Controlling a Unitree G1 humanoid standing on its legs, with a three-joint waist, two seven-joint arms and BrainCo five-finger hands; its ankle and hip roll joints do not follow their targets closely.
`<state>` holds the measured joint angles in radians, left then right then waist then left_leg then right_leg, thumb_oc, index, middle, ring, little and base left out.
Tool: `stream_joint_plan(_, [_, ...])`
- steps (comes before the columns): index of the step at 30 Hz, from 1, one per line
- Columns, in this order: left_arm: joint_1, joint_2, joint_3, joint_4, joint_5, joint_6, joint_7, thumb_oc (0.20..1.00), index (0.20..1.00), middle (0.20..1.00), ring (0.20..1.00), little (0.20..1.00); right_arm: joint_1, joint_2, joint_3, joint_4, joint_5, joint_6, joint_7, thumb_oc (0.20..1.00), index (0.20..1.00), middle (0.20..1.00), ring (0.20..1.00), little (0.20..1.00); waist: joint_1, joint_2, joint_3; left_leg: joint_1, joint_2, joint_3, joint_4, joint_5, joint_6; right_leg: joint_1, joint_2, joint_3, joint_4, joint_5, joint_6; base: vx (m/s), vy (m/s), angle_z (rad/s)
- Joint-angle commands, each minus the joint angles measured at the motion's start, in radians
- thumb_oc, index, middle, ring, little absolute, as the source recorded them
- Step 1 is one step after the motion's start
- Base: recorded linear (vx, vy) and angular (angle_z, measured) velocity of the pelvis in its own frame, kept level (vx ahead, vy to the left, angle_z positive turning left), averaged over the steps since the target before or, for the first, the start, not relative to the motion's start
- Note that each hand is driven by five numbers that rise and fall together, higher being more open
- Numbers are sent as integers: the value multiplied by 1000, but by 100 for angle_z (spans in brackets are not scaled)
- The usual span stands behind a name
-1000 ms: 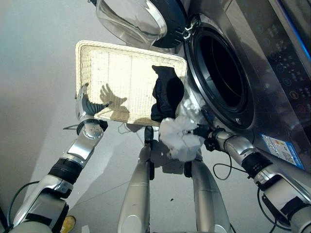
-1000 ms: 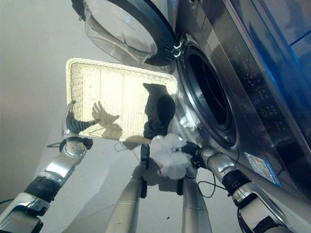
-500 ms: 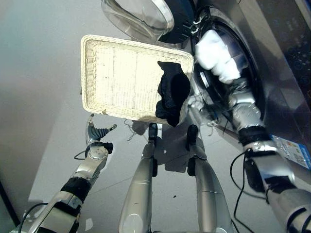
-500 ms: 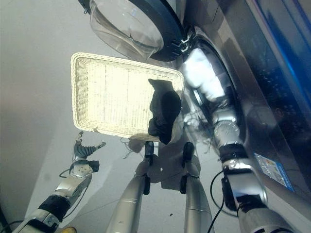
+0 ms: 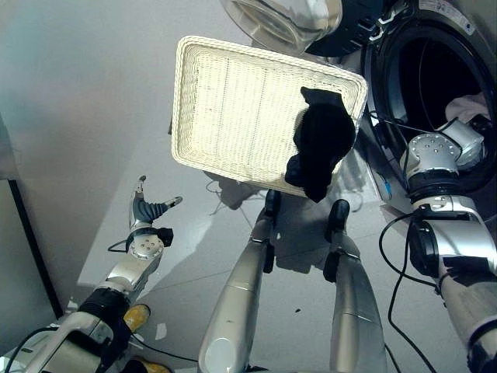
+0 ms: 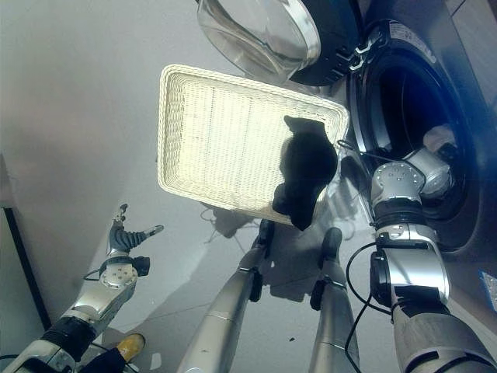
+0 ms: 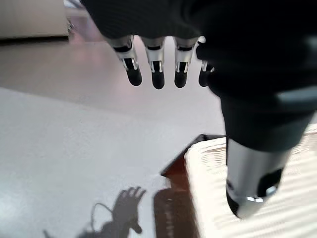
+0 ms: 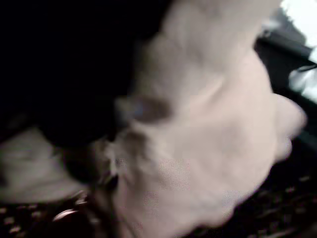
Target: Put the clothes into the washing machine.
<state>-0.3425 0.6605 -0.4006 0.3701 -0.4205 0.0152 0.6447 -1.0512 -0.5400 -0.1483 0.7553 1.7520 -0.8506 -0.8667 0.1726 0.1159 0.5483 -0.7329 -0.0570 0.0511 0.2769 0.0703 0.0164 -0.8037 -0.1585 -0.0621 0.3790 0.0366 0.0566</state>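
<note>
White garment (image 5: 467,107) now inside the washing machine (image 6: 404,101) drum.
Right robot hand (image 5: 475,132) reaches inside, grip impossible to tell; left robot hand (image 5: 144,210) hangs relaxed, fingers straight.

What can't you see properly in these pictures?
- Right robot hand: reaches into the washing machine; in the eye views the dark drum hides its fingers.
- White cloth: blurred in the right wrist view, so the grip is unclear.
- Black garment: drapes over the basket rim, hiding part of the rim.
- Left robot hand: plain to see, fingers straight.
</note>
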Motion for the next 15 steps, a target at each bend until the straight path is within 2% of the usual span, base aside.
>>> stream_joint_plan(1, [51,-49,61,21,-48,2,-16,1000,1000,1000,1000,1000,134,-222,-27,-60,220,121,188,1000,1000,1000,1000,1000,-105,87,-28,13,-15,-54,-59,26,-63,10,106,-62,23,-56,-20,-6,-47,-10])
stream_joint_plan(2, [54,-71,54,29,-51,4,-13,1000,1000,1000,1000,1000,151,-166,-16,-96,220,180,230,1000,1000,1000,1000,1000,-103,86,-28,18,-14,-52,-63,20,-63,20,106,-63,20,-66,-19,10,-27,-6])
stream_joint_plan(3, [54,-71,54,29,-51,4,-13,1000,1000,1000,1000,1000,151,-166,-16,-96,220,180,230,1000,1000,1000,1000,1000,-103,86,-28,18,-14,-52,-63,20,-63,20,106,-63,20,-66,-19,-26,-31,-4])
stream_joint_plan(4, [53,-81,48,45,-58,-1,-13,1000,1000,1000,1000,1000,172,-116,-7,-122,220,262,277,1000,1000,1000,1000,1000,-104,84,-28,13,-12,-49,-71,32,-63,19,109,-66,10,-56,-21,-45,-4,-10])
stream_joint_plan(5, [62,-123,30,67,-68,-12,-9,1000,1000,1000,1000,1000,187,-57,43,-123,220,425,416,1000,1000,1000,1000,1000,-102,86,-28,19,-12,-45,-82,31,-63,26,111,-62,7,-65,-22,-65,0,-12])
stream_joint_plan(6, [66,-140,24,72,-71,-16,-10,1000,1000,1000,1000,1000,190,-42,70,-127,212,474,476,1000,1000,1000,1000,1000,-100,87,-28,19,-13,-44,-88,32,-61,27,112,-62,3,-67,-23,-53,12,-14])
stream_joint_plan(7, [64,-141,27,72,-71,-17,-10,1000,1000,1000,1000,1000,185,-43,71,-124,215,477,482,1000,1000,1000,1000,1000,-100,89,-28,12,-11,-43,-91,43,-61,21,113,-63,-4,-54,-24,-65,37,-25])
stream_joint_plan(8, [76,-167,17,94,-101,-51,-31,1000,1000,1000,1000,1000,185,-11,98,-140,127,498,536,1000,1000,1000,1000,1000,-99,91,-28,19,-11,-40,-104,41,-63,28,115,-60,-10,-62,-24,-62,51,-31])
stream_joint_plan(9, [83,-186,10,107,-109,-63,-38,1000,1000,1000,1000,1000,192,6,105,-151,72,490,564,1000,1000,1000,1000,1000,-100,92,-28,22,-11,-37,-112,43,-64,28,116,-60,-15,-62,-23,-87,71,-37])
stream_joint_plan(11, [97,-234,-5,166,-128,-74,-60,1000,1000,1000,1000,1000,192,65,116,-176,-69,426,635,1000,1000,1000,1000,1000,-100,94,-28,20,-9,-34,-134,59,-65,29,123,-59,-40,-45,-23,-87,58,-20])
stream_joint_plan(12, [104,-256,-13,201,-138,-74,-65,1000,1000,1000,1000,1000,181,86,124,-191,-74,402,673,1000,1000,1000,1000,1000,-101,94,-28,34,-9,-31,-145,54,-66,40,122,-58,-44,-55,-21,-57,45,-11])
stream_joint_plan(15, [103,-287,-16,260,-166,-88,-78,1000,1000,1000,1000,1000,163,113,133,-211,-100,380,693,1000,1000,1000,1000,1000,-101,96,-28,28,-7,-29,-163,71,-67,36,126,-58,-64,-37,-20,-75,47,-6])
